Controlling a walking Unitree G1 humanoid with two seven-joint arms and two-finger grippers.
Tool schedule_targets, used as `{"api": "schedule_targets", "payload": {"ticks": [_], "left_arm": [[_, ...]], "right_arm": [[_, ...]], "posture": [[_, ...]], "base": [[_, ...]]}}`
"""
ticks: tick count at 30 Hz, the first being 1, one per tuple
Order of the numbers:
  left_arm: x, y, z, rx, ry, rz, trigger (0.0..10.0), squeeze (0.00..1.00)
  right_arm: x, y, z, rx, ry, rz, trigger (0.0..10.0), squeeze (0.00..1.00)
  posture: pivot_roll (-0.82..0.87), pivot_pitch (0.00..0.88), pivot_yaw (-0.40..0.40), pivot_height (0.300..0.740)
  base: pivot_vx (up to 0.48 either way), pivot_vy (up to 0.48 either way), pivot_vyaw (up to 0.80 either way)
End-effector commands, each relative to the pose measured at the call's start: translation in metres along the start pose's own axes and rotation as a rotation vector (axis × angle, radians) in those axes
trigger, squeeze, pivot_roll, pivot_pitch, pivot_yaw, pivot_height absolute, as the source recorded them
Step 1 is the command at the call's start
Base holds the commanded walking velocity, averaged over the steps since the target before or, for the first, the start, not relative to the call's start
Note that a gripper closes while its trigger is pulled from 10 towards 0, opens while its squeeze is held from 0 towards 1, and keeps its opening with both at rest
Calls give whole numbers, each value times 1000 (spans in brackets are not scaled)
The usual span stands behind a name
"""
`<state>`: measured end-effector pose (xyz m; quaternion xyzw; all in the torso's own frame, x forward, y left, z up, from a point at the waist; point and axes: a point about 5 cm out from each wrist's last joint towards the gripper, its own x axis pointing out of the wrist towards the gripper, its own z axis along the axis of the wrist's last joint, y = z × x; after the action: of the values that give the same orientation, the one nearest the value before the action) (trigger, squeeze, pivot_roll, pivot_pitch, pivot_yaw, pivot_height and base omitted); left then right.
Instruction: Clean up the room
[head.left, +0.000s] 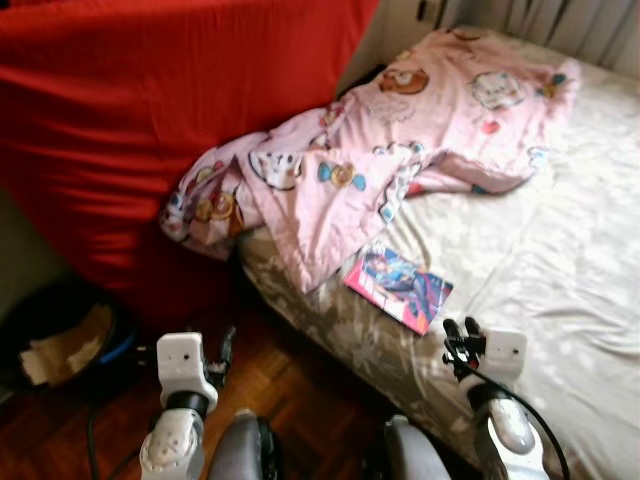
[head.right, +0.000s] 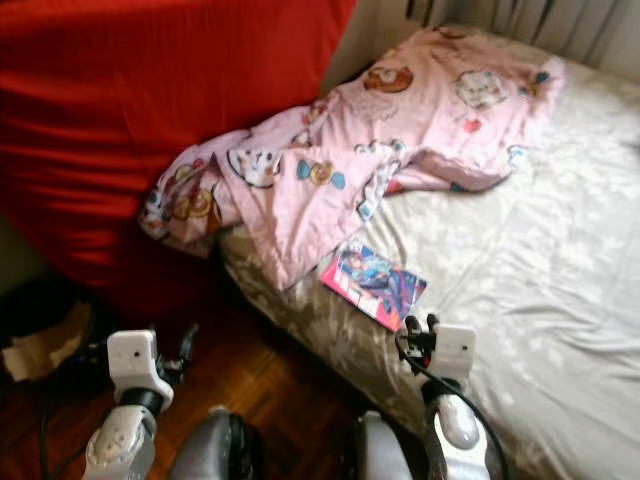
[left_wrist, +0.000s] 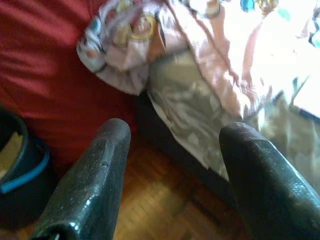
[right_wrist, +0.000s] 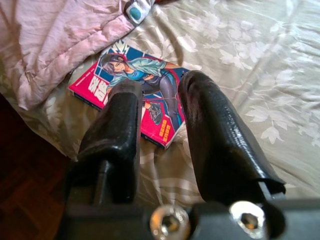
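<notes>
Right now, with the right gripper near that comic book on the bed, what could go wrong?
The pink-edged comic book lies flat on the soft floral bedsheet, so the open right gripper may pinch sheet along with it.

The book sits near the mattress edge; a nudge could slide it onto the wooden floor.

The pink cartoon blanket lies close beside it and could snag.

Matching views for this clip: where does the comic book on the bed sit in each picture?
Left eye view: the comic book lies on the bed sheet, just below the pink blanket.
Right eye view: lower centre, ahead of the right claw.
Left wrist view: I cannot make it out.
Right wrist view: centre, partly behind the claw's fingers.
Shared landmark: the pink blanket's edge.
</notes>
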<state>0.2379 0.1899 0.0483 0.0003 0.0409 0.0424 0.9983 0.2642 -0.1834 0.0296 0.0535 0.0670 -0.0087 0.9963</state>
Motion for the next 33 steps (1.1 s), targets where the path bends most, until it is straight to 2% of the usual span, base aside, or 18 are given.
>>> {"api": "schedule_targets", "payload": {"ticks": [1, 16, 33], "left_arm": [[-1, 3, 0, 0, 12, 1, 10000, 0], [-2, 0, 1, -2, 24, -20, 10000, 0], [-2, 3, 2, 5, 35, -31, 10000, 0]], "right_arm": [[-2, 0, -1, 9, 3, -5, 10000, 0], [-1, 1, -2, 16, 9, -3, 10000, 0], [1, 7, -6, 30, 21, -8, 10000, 0]], "posture": [[-78, 242, -7, 651], [-81, 251, 2, 651], [-71, 255, 22, 651]], "base": [[0, 0, 0], [0, 0, 0], [259, 0, 0]]}}
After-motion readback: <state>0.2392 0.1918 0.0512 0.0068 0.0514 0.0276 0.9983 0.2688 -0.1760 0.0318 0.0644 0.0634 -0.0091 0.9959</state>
